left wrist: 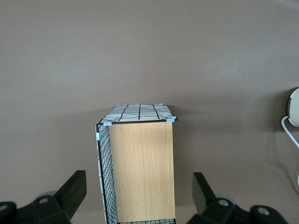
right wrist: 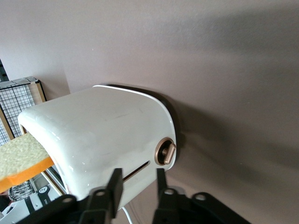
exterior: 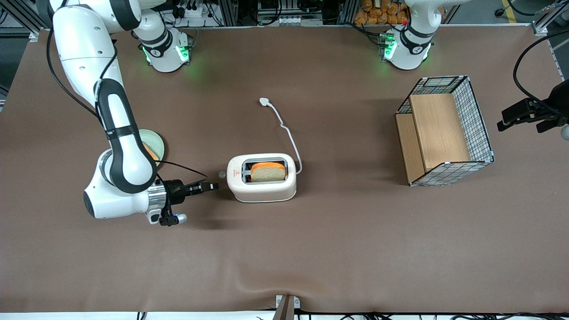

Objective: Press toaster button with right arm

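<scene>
The cream-white toaster (exterior: 262, 180) stands mid-table with a slice of toast (exterior: 267, 171) in one slot. Its white cord (exterior: 288, 133) runs away from the front camera to a plug (exterior: 264, 102). The toaster button (exterior: 221, 174), a small grey knob, sticks out of the narrow end that faces the right arm (exterior: 118, 133). My gripper (exterior: 212, 186) is low over the table, pointing at that end, a short gap from the toaster and slightly nearer the front camera than the button. In the right wrist view the toaster (right wrist: 103, 135), button (right wrist: 167, 153) and toast (right wrist: 21, 158) show, and the gripper (right wrist: 138, 184) is open and empty.
A pale green plate (exterior: 155, 143) with something orange on it lies partly under the right arm. A wire basket with wooden panels (exterior: 444, 131) stands toward the parked arm's end of the table; it also shows in the left wrist view (left wrist: 140, 172).
</scene>
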`<state>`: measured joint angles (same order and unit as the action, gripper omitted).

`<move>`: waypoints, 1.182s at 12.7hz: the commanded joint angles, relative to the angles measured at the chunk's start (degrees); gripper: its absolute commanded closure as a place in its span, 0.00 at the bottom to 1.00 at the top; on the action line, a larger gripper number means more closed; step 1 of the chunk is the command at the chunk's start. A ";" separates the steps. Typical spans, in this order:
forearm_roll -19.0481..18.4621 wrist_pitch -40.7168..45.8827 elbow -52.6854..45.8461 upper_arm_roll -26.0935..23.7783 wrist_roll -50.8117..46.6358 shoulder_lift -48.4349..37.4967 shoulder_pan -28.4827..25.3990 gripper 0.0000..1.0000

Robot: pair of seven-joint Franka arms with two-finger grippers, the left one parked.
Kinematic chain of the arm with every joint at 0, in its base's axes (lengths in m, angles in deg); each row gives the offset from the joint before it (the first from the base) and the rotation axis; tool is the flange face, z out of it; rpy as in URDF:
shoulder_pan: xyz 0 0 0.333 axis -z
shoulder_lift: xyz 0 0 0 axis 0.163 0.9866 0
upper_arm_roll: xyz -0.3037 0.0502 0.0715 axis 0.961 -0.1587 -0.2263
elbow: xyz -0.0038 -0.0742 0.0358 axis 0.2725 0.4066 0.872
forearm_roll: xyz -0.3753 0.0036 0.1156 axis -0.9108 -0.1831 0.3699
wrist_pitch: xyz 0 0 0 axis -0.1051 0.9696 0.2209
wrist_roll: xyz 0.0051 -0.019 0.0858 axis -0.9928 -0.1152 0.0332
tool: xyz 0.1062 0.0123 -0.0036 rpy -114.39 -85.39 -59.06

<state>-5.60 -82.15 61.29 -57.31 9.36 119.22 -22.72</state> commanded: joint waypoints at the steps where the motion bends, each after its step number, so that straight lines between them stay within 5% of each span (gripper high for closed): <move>1: -2.99 1.07 -0.59 0.27 -1.14 -1.77 0.77 0.00; 10: -22.84 1.50 1.69 2.73 -1.23 -12.66 0.77 0.00; 15: -30.31 5.01 2.31 5.01 -1.23 -17.67 0.86 0.00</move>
<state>-33.02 -78.06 61.09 -52.72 8.84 105.02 -22.03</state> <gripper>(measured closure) 0.000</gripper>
